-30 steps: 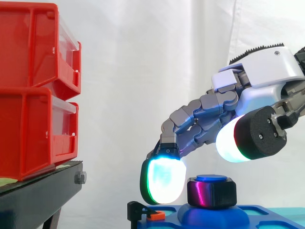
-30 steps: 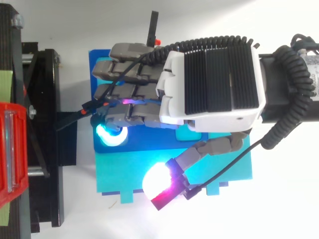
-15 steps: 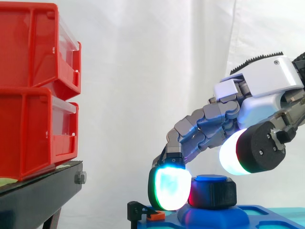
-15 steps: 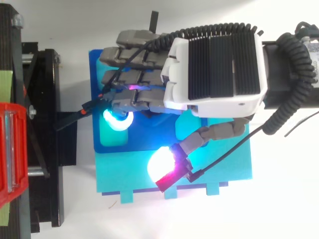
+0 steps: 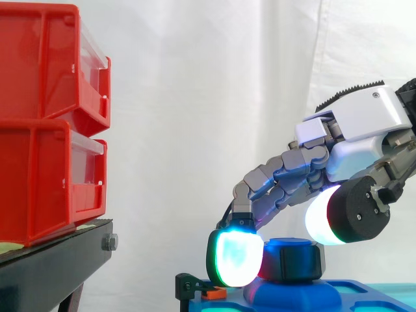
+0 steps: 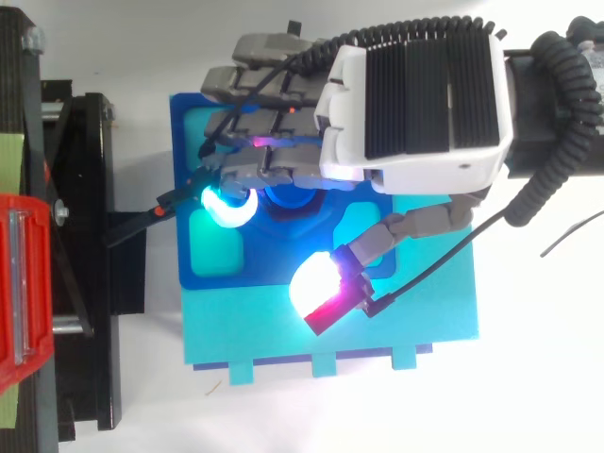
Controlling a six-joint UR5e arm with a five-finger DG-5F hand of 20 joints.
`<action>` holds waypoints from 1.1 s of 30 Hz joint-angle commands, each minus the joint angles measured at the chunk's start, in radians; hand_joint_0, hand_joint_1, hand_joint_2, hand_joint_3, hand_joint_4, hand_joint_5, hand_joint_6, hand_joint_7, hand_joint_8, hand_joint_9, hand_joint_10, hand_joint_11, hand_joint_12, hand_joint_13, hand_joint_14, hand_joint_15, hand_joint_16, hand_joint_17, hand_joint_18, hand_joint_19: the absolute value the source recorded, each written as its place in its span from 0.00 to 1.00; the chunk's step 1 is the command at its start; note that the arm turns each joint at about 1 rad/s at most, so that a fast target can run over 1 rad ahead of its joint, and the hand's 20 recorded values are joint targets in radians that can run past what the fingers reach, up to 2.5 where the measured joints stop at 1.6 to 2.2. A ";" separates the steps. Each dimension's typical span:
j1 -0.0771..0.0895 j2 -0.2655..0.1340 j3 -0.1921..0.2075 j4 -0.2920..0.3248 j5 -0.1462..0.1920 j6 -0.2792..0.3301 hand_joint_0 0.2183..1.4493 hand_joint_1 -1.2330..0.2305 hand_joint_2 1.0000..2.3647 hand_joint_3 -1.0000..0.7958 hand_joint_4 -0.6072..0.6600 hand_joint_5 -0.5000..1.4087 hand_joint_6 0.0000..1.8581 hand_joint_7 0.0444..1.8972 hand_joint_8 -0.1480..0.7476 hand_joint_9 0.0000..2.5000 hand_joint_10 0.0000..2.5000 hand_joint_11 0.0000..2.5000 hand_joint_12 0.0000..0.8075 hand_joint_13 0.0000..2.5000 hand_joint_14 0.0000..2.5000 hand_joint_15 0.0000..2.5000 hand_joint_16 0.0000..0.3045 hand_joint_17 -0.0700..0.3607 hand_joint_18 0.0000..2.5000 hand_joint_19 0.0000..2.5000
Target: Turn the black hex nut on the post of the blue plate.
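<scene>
Since the hand (image 5: 354, 130) sits over the black hex nut (image 5: 294, 260), nut lies below fingers, ahead of palm. Fingers curl down round it: one glowing pad (image 5: 235, 259) against its fingertip-side face, thumb pad (image 5: 323, 218) raised clear on opp. side. Axis of post (image 5: 286, 243) is upright, so turn likely sweeps round that. Under nut, blue plate (image 6: 212, 260), flat. Black stand (image 5: 52, 266) & red bins (image 5: 45, 117) well beyond fingertips; room looks OK.

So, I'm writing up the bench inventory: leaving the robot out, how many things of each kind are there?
red bins: 2
black stand: 1
blue plate: 1
teal plate beneath it: 1
black hex nut: 1
small black and orange piece at the plate's edge: 1
total: 7
</scene>
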 commanded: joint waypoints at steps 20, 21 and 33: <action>-0.027 0.000 0.014 -0.013 -0.026 -0.020 0.22 0.53 0.00 0.28 0.65 0.17 0.27 0.47 0.44 0.13 0.00 0.00 0.45 0.03 0.00 0.00 0.19 0.46 0.00 0.03; -0.028 0.001 0.015 -0.014 -0.027 -0.021 0.22 0.53 0.00 0.28 0.65 0.17 0.27 0.47 0.44 0.13 0.00 0.00 0.45 0.03 0.00 0.00 0.19 0.46 0.00 0.03; -0.050 0.000 0.038 -0.054 -0.035 -0.034 0.22 0.53 0.00 0.28 0.65 0.17 0.27 0.47 0.45 0.13 0.00 0.00 0.45 0.03 0.00 0.00 0.19 0.46 0.00 0.03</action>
